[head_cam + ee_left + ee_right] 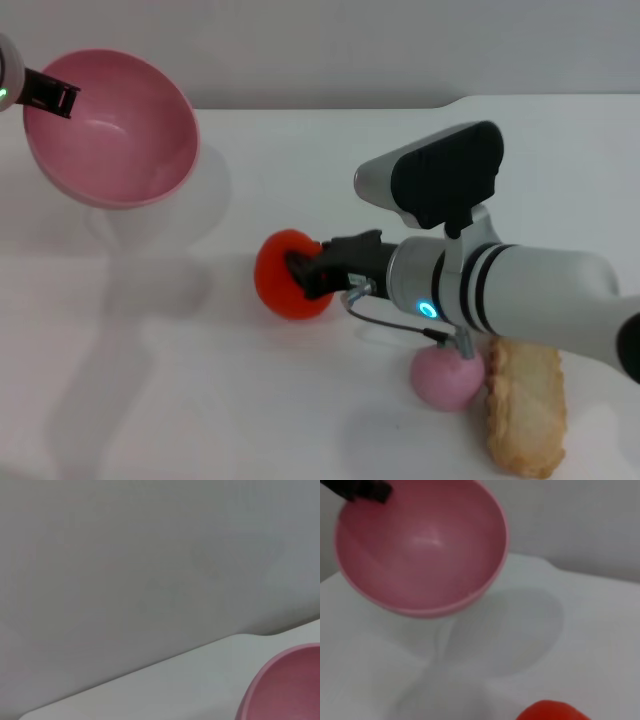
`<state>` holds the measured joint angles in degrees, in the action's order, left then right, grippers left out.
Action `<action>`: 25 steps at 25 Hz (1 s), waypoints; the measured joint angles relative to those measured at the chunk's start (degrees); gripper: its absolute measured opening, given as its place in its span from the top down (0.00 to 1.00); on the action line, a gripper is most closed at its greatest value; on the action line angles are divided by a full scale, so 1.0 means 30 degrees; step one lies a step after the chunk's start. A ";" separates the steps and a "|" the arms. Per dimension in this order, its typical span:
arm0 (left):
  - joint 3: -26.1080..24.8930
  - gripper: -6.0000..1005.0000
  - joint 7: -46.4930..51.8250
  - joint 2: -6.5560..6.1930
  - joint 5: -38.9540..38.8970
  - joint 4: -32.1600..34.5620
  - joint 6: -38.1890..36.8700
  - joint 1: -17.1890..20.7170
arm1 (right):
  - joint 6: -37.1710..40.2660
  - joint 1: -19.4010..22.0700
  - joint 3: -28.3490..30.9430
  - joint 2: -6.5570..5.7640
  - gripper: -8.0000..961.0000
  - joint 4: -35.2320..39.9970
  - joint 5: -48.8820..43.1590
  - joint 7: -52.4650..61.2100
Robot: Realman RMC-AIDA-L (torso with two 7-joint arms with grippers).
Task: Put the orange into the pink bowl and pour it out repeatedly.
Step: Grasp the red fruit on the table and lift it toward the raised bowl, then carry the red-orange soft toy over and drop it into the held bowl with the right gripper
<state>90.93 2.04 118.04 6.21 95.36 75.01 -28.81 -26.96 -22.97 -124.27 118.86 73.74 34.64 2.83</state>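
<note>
I hold the smooth round pink plastic bowl (112, 130) tilted at far left, left gripper (55, 97) jaws pinching its rim — ready to receive; right gripper (303, 276) jaws clamp the glossy red-orange toy orange (280, 272) above the bench (150, 380).

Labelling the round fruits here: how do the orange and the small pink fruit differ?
The orange is red-orange and larger; the pink fruit is pale pink and smaller. The right hand grips the orange, while the pink fruit lies free beside a pastry. Both are round.
</note>
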 joint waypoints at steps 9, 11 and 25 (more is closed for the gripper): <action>-0.0104 0.95 -0.0210 -0.0001 -0.0174 -0.0309 -0.0204 0.0285 | -0.4071 0.2905 0.1445 0.0114 0.80 0.8384 -0.5340 -0.0007; -0.0101 0.95 -0.0211 0.0001 -0.0202 -0.0445 -0.0240 0.0317 | -0.4679 0.3166 0.1475 0.0142 0.81 0.9760 -0.6218 -0.0007; 0.3275 0.95 -0.0514 0.0075 -0.3763 -0.1206 -0.1868 -0.0028 | -0.5108 0.3080 0.1480 0.0148 0.92 1.1798 -0.8143 0.0151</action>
<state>100.75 0.50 118.26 -5.08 91.74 69.41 -28.90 -42.28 -13.73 -119.83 119.30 109.13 10.21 3.28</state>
